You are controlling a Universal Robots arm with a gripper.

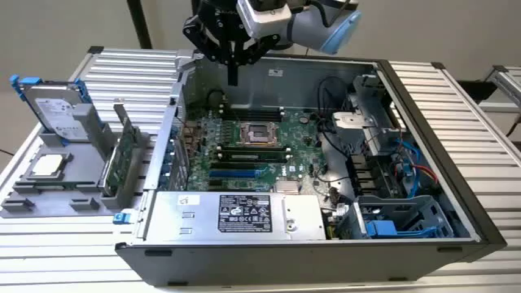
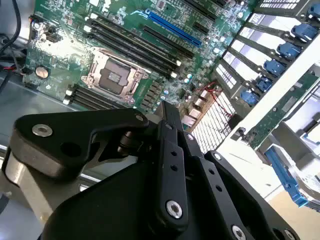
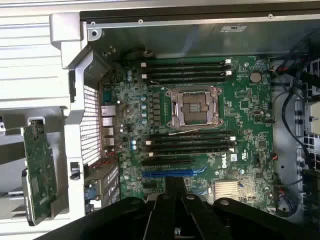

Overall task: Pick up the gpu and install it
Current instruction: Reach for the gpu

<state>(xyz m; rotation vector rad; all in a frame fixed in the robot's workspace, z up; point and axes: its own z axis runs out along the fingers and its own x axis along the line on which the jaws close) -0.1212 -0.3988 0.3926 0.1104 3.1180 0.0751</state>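
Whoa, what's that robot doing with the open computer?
The robot arm's black gripper hangs shut and empty above the open grey computer case, over the green motherboard inside. The gpu, a thin green circuit card, stands upright in a grey holder outside the case, at the exterior view's left, near a silver hard drive. It hasn't been picked up yet.

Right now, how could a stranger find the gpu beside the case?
On the exterior view's left, beside the open computer case, stands a grey holder. The gpu is the thin green card on edge nearest the case, unlike the silver hard drive and flat square chip.
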